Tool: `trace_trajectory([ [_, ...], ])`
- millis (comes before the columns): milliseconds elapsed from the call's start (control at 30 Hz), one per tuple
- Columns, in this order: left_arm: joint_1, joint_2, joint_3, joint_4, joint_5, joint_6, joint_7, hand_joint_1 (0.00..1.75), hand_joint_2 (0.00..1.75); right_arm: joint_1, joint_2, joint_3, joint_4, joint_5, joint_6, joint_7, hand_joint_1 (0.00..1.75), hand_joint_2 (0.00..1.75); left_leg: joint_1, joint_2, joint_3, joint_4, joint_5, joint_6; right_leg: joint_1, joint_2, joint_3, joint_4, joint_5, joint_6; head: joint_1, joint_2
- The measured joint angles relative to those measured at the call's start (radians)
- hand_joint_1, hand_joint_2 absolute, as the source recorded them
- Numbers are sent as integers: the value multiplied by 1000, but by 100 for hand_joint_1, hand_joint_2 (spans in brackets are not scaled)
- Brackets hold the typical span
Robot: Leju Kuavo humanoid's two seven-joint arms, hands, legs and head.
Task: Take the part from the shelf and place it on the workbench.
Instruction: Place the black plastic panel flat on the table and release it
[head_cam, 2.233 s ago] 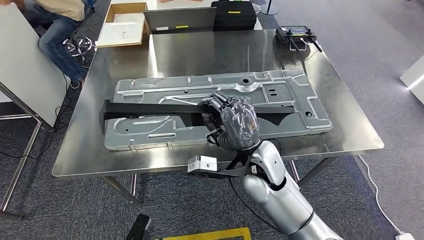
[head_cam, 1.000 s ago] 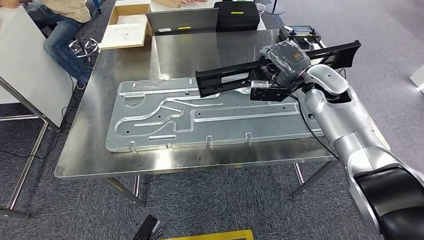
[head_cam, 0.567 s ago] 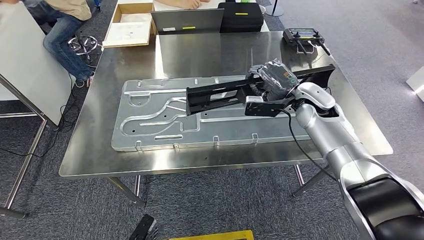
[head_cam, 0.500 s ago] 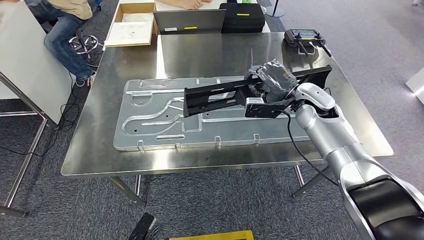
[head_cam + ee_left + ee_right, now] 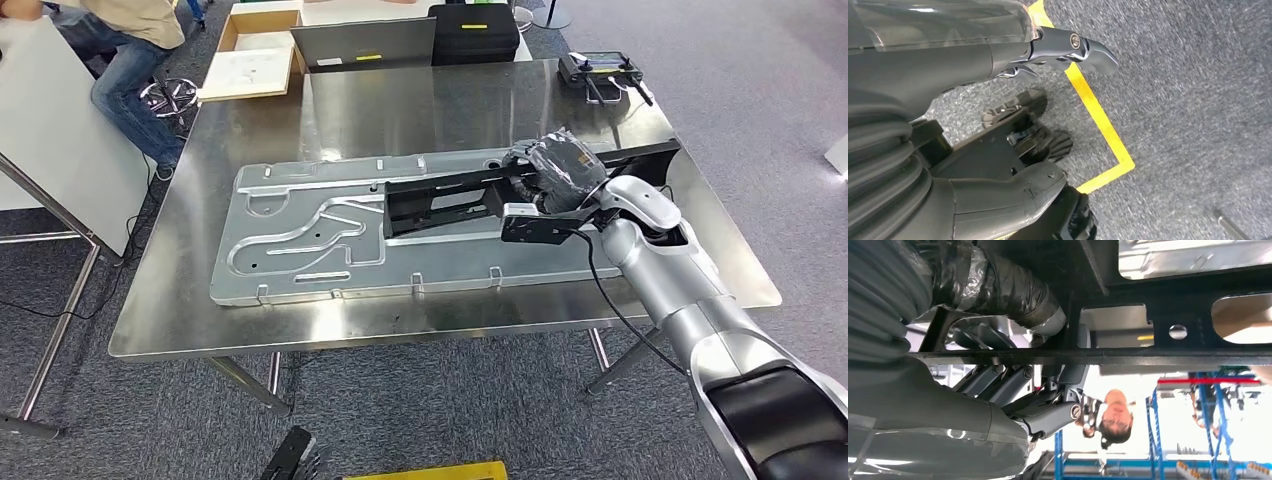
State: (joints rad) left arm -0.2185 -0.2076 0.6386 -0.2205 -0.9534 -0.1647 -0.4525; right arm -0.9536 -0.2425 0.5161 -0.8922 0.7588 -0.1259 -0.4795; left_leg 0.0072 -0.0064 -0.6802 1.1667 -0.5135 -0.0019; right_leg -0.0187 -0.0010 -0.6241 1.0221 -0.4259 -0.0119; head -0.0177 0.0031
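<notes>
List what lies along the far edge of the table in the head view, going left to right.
Shallow cardboard box → grey laptop → black case → handheld controller.

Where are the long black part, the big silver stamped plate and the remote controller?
black part [image 5: 440, 195]: head view, its left open-framed section.
stamped plate [image 5: 300, 235]: head view, its grooved left half.
remote controller [image 5: 596, 66]: head view, its body.

Workbench [image 5: 440, 100]: we see glossy, brushed steel.
Pressed panel [image 5: 300, 230]: dull grey sheet metal, ribbed.
Part [image 5: 440, 195]: matt black.
Right hand [image 5: 555, 172]: shiny plastic wrap.
Floor [image 5: 760, 130]: rough grey carpet.
</notes>
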Motion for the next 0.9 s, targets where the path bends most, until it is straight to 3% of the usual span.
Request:
trace_trajectory([
  [67,3,2,0,0,-1,1,0,0,175,2,-7,-6,10,11,-38,0,0,0,1,0,-56,120,-45,-3,3,0,0,1,-1,-4,0,0],
  [100,5,2,0,0,-3,3,0,0,175,3,-11,-9,16,18,-56,0,0,0,2,0,-66,141,-44,-3,5,0,0,2,-2,-4,0,0],
  [133,6,4,-1,0,-4,5,0,0,131,3,-14,-12,21,24,-72,0,0,0,2,0,-58,123,-24,-1,6,1,0,3,-3,-4,0,0],
  [233,5,7,-3,0,1,1,-3,0,0,-1,-34,-29,31,45,-118,0,0,0,-3,0,31,-65,67,17,11,2,2,7,-7,0,0,0],
  [267,5,8,-3,0,6,-4,-5,0,0,-4,-42,-36,33,51,-130,0,0,0,-5,0,53,-111,79,22,13,1,1,8,-7,4,0,0],
  [333,6,10,-3,0,12,-11,-9,0,0,-11,-57,-47,34,61,-144,0,0,0,-9,0,68,-141,79,27,13,1,0,7,-6,14,0,0],
  [400,8,10,-3,0,14,-14,-12,0,0,-16,-70,-54,34,66,-145,0,0,87,-6,0,73,-151,86,34,13,1,1,6,-8,25,0,0],
  [467,6,11,-3,0,15,-15,-13,0,0,-22,-81,-60,33,68,-145,-1,0,175,0,2,79,-164,94,46,12,2,-19,55,-42,34,1,0],
  [533,5,11,-3,0,15,-16,-14,0,0,-26,-91,-65,33,68,-141,-1,0,175,0,2,79,-166,97,51,7,2,-74,174,-104,41,1,0],
  [600,7,11,-2,0,15,-16,-15,0,0,-24,-97,-66,34,68,-121,1,0,175,1,2,79,-165,96,51,3,1,-119,263,-131,47,1,0],
  [633,8,11,-2,0,15,-16,-15,0,0,-25,-99,-66,35,69,-106,7,0,175,1,2,78,-163,96,50,0,1,-118,259,-117,49,1,0],
  [667,8,11,-2,0,15,-16,-16,0,0,-27,-102,-66,35,74,-94,18,0,175,2,2,78,-160,94,48,-3,1,-98,217,-87,51,1,0],
  [733,7,11,-3,0,16,-14,-18,0,0,-39,-108,-66,36,101,-92,52,0,175,1,0,76,-150,88,39,-7,1,-31,86,-29,54,2,0],
  [800,7,12,-2,0,17,-11,-21,0,0,-56,-117,-66,46,177,-159,108,0,87,-3,-2,71,-143,84,29,-6,4,1,17,-11,48,1,0],
  [867,6,12,-2,0,19,-4,-23,0,0,-72,-126,-65,69,293,-282,182,0,0,-5,-3,69,-143,85,21,-3,6,-1,14,-11,36,1,0],
  [900,7,12,-2,0,19,0,-23,0,0,-78,-131,-65,82,355,-346,220,0,0,-4,-2,68,-140,82,17,-5,5,-1,13,-9,30,1,0],
])
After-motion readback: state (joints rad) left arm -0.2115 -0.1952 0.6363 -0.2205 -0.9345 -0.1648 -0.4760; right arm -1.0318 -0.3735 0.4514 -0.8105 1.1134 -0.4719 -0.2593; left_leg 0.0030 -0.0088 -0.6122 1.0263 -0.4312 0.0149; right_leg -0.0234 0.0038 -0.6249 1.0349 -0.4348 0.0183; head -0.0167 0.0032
